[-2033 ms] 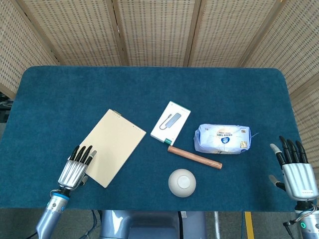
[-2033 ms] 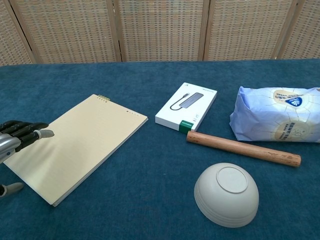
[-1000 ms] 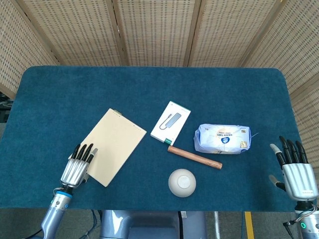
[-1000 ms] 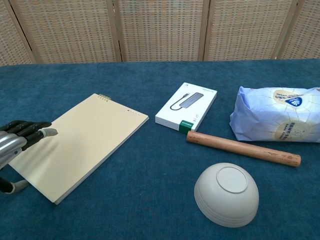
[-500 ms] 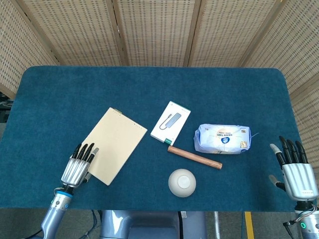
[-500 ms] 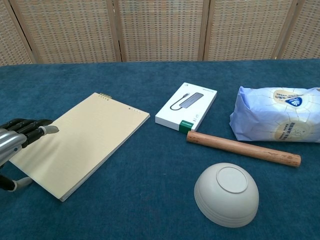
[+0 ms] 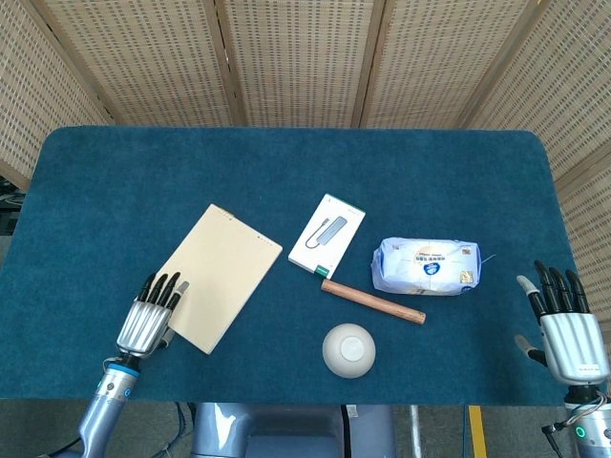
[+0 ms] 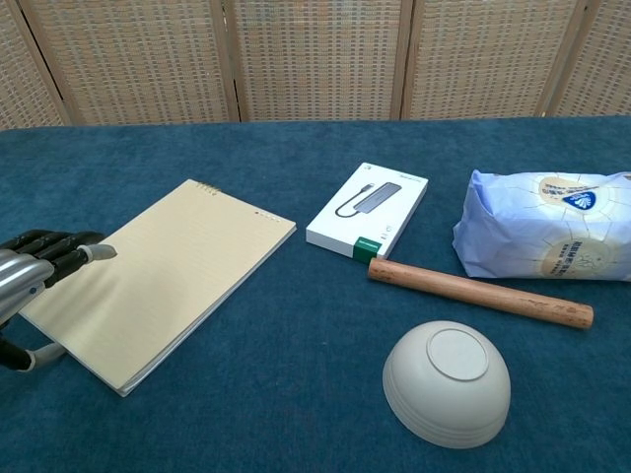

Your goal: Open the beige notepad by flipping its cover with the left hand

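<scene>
Head view: the left hand [image 7: 148,322] is held flat at the near-left corner of the notepad [image 7: 219,277], fingers [image 7: 162,288] straight and close together, their tips over the notepad's left edge. Chest view: the fingertips [image 8: 71,255] hover above the cover while the thumb [image 8: 39,355] sits at the near edge; whether it is hooked under the cover cannot be told. The notepad lies closed on the table [image 7: 286,162], extending right of and beyond the fingers. The right hand [image 7: 570,336] is held above the table's near-right edge, fingers straight, slightly spread, holding nothing. Well right of the left fingers lie a box [image 7: 327,236], a rod [image 7: 372,301], a bowl [image 7: 348,350] and a packet [image 7: 426,266].
</scene>
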`<state>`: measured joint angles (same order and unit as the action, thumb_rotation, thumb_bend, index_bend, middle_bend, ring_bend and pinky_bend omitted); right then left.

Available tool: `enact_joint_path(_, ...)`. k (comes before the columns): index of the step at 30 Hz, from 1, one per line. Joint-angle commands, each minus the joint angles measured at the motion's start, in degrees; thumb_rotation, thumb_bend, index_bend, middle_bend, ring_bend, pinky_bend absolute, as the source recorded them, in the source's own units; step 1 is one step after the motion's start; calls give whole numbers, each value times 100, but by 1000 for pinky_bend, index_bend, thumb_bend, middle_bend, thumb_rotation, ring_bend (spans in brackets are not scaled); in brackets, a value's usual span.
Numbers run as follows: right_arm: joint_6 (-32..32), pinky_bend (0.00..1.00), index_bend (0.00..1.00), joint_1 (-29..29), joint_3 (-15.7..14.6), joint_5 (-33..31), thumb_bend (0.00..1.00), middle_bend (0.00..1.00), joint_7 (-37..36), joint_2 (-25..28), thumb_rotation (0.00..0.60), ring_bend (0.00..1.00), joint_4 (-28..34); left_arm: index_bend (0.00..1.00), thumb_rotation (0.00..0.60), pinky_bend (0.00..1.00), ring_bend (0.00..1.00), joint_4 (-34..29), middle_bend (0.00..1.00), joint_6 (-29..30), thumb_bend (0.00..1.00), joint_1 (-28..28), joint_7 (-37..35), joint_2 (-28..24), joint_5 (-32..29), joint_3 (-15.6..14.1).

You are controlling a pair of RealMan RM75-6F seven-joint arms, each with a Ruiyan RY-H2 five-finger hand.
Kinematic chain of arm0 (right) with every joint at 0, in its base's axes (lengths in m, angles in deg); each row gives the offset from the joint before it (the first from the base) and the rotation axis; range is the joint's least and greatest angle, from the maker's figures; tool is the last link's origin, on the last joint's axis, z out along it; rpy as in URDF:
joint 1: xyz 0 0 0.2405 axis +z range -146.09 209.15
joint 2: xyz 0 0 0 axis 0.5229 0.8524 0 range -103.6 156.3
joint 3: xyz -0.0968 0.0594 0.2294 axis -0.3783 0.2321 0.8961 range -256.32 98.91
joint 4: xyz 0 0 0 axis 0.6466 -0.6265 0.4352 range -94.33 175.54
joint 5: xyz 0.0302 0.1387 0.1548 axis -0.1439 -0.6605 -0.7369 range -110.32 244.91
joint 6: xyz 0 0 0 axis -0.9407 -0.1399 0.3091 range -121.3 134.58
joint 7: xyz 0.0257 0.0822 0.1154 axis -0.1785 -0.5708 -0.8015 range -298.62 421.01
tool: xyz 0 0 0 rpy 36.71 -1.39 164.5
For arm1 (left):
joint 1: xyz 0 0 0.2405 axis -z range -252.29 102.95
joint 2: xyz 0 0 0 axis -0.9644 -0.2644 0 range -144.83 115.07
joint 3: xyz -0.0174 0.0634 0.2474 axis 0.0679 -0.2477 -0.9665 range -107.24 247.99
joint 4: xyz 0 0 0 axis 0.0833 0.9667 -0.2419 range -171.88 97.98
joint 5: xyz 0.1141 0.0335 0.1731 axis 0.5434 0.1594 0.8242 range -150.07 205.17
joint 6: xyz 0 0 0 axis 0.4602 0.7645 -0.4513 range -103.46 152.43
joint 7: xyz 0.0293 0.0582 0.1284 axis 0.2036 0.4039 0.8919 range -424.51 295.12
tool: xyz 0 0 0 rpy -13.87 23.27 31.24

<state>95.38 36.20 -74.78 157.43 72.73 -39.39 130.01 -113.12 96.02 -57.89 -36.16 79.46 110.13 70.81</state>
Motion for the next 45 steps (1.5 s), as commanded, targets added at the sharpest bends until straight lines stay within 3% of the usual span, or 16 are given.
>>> enact_joint_path(1,0,0,141,0,-1,3,105,0,-11,2,600,0,5,93,600,0,0,92,0,17,304,13,23,58,-13,31)
enact_joint_path(19,-10,0,141,1,-8,6,104,0,-42,13,600,0,17,229,600,0,0,714,0,516,355,6,-331,446,336,78)
enact_joint_path(45,15,0,141,-4,-25,58,104,0,-97,21,600,0,20,252,600,0,0,1197,0,733,442,129,-307,738,494,203)
